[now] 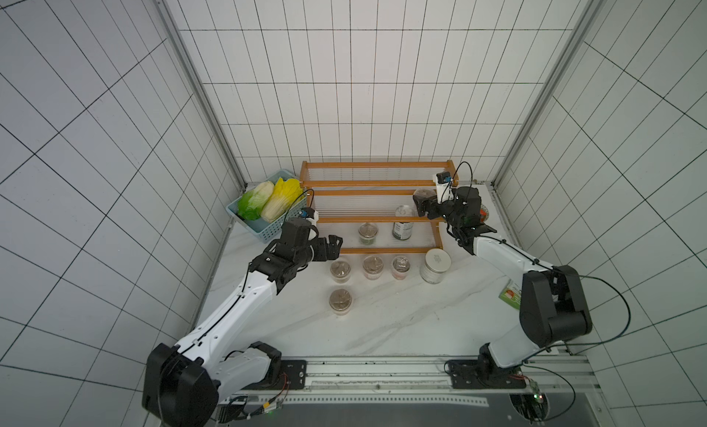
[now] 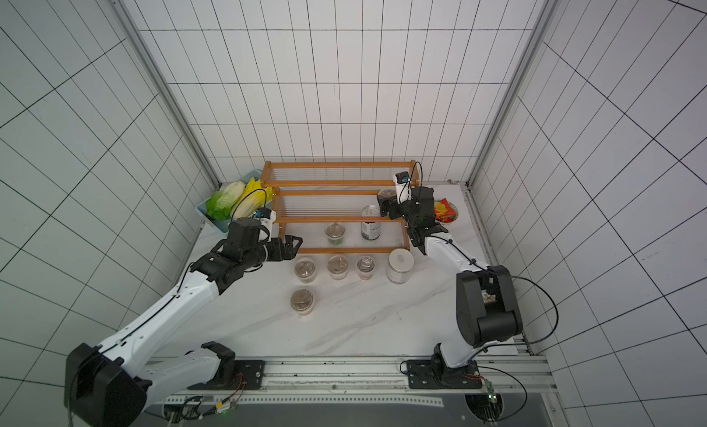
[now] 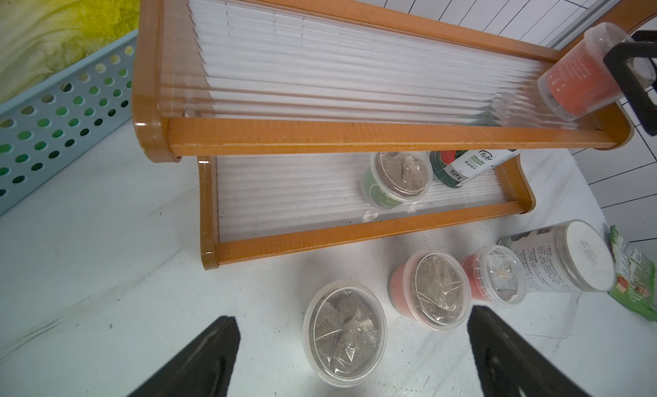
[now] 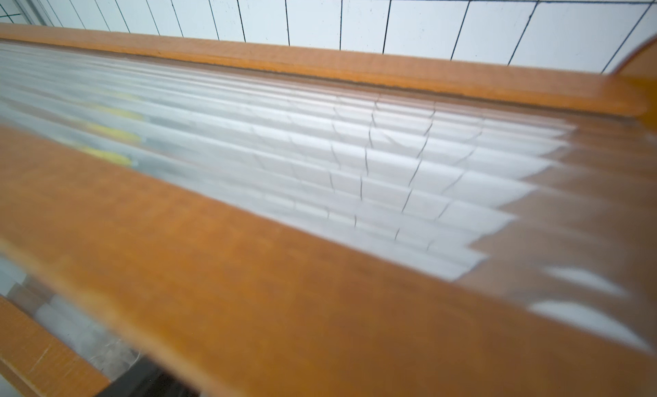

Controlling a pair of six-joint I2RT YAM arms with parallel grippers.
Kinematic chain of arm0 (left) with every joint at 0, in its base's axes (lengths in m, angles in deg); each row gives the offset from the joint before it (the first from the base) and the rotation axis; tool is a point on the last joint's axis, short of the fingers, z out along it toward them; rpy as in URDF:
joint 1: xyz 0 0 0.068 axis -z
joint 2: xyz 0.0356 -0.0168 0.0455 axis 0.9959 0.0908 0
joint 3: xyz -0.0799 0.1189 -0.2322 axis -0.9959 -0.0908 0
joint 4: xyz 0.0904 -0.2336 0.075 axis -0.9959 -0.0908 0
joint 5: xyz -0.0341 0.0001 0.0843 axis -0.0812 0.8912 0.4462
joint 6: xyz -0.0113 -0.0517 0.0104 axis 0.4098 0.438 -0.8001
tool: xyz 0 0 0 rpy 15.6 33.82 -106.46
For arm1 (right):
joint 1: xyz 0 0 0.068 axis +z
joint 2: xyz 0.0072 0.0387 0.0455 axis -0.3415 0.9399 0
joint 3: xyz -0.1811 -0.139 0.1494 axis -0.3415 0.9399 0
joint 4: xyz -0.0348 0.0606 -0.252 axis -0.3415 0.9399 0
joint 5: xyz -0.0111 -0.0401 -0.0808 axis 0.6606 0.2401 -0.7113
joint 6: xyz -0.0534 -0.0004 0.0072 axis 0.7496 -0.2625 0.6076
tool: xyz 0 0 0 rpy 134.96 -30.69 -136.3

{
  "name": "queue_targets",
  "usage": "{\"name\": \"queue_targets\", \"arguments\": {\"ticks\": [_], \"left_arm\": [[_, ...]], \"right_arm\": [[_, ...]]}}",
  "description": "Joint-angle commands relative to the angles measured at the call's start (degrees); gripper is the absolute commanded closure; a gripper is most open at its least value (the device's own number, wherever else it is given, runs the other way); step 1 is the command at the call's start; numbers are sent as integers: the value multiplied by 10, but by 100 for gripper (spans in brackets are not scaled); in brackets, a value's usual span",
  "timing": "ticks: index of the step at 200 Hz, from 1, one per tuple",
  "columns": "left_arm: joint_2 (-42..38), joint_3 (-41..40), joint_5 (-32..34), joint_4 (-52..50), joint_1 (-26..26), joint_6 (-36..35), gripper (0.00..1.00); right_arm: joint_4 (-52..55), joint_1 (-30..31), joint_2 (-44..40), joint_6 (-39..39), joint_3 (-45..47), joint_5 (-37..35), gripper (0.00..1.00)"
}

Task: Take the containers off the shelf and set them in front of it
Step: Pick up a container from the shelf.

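Five containers already stand on the table (image 1: 401, 329) in front of the shelf (image 1: 377, 183), which sits at twelve o'clock in both top views. A row of three cups (image 1: 373, 266) runs just off the bottom rail. The white-labelled jar (image 1: 435, 266) closes the row at its three o'clock end, and a fourth cup (image 1: 340, 300) stands alone at six o'clock from the row's first cup.

Three containers remain on the shelf. The green cup (image 1: 368, 233) and the dark jar (image 1: 403, 224) stand upright side by side on the bottom tier, the jar at the cup's three o'clock. The red cup (image 3: 576, 78) is tilted at the three o'clock end of the middle tier. My right gripper (image 1: 421, 204) has its fingers about the cup's lid end, but I cannot tell whether they press on it. The right wrist view gives me only blurred rail and slats.

My left gripper (image 1: 336, 247) is spread wide and holds nothing. It hangs over the table by the nine o'clock end of the bottom rail.

A blue basket (image 1: 267, 232) sits at ten o'clock, and a bowl (image 2: 455, 216) with a red packet at two o'clock.
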Motion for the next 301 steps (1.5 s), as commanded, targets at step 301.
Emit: {"name": "queue_targets", "arguments": {"ticks": [301], "left_arm": [[6, 22, -11, 5, -2, -6, 2]], "right_arm": [[150, 195, -257, 30, 127, 39, 21]]}}
